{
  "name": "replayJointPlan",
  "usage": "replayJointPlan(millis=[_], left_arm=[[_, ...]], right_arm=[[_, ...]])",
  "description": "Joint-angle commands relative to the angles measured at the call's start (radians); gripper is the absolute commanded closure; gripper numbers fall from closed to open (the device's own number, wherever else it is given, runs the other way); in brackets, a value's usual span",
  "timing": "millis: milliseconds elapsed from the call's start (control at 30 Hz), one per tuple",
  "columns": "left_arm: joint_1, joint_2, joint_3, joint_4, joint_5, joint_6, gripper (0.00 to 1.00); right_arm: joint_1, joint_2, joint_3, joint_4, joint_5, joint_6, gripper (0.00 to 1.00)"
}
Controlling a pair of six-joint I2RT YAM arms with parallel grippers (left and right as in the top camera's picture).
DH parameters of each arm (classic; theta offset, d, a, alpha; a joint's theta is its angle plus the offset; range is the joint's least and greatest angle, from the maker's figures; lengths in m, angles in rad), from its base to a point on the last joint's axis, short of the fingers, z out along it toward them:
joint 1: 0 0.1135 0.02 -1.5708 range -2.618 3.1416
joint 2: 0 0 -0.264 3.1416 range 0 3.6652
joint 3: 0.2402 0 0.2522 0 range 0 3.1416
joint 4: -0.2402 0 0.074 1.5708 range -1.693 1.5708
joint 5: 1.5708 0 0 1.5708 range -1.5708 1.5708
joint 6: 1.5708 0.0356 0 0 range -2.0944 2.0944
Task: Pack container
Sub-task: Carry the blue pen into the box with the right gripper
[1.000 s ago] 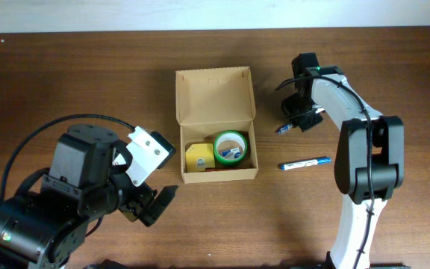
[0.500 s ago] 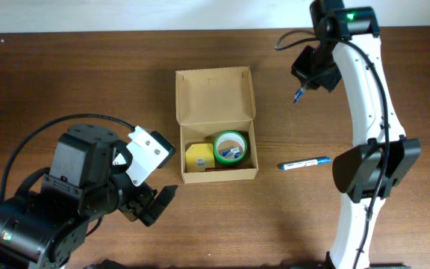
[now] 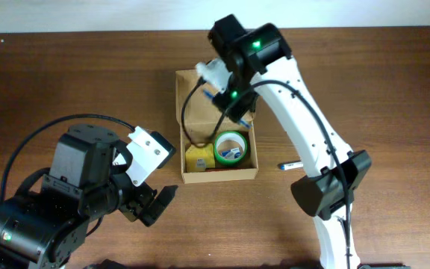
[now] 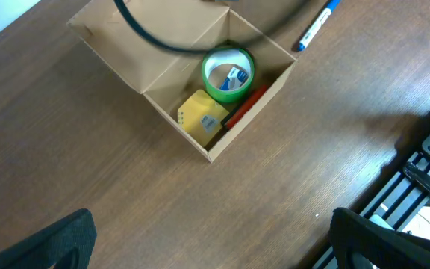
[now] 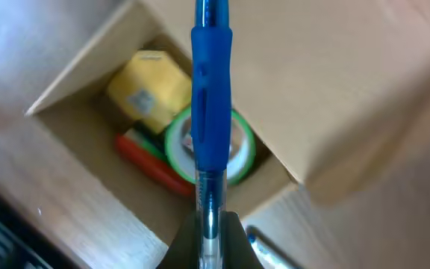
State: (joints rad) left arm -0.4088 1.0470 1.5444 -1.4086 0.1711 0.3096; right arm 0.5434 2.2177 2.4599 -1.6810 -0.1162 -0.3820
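Note:
The container (image 3: 219, 176) is a tan cardboard box with its flap lid open toward the far side. It also shows in the left wrist view (image 4: 258, 110) and the right wrist view (image 5: 88, 82). Inside lie a green tape roll (image 3: 231, 147), a yellow block (image 3: 197, 158) and a red item (image 3: 215, 169). My right gripper (image 3: 228, 103) hangs over the box's open lid and is shut on a blue pen (image 5: 211, 112), which it holds about level over the box. My left gripper (image 3: 159, 203) is open and empty, high over the table to the near left of the box.
A second blue pen (image 3: 289, 164) lies on the wood table right of the box, partly hidden by my right arm; it also shows in the left wrist view (image 4: 316, 26). The near table edge and a dark frame (image 4: 416, 187) lie beside my left gripper.
My right arm has lifted the blue pen off the table at the far right and swung left until it is over the box. The left arm has not moved.

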Motion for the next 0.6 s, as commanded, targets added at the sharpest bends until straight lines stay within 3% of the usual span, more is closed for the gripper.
replayJointPlan(millis=[0,267,567], left_arm=[[0.006,-0.001,0.0,0.003,-0.003,-0.01,0.0],[0.006,-0.001,0.0,0.003,-0.003,-0.01,0.0],[0.006,-0.001,0.0,0.003,-0.003,-0.01,0.0]], right_arm=[[0.025,-0.016,-0.052,0.02,-0.061,-0.278,0.96],[0.027,-0.016,-0.421,0.317,0.069,-0.364,0.96],[0.028,-0.016,-0.463,0.399,0.163,-0.579,0.96]])
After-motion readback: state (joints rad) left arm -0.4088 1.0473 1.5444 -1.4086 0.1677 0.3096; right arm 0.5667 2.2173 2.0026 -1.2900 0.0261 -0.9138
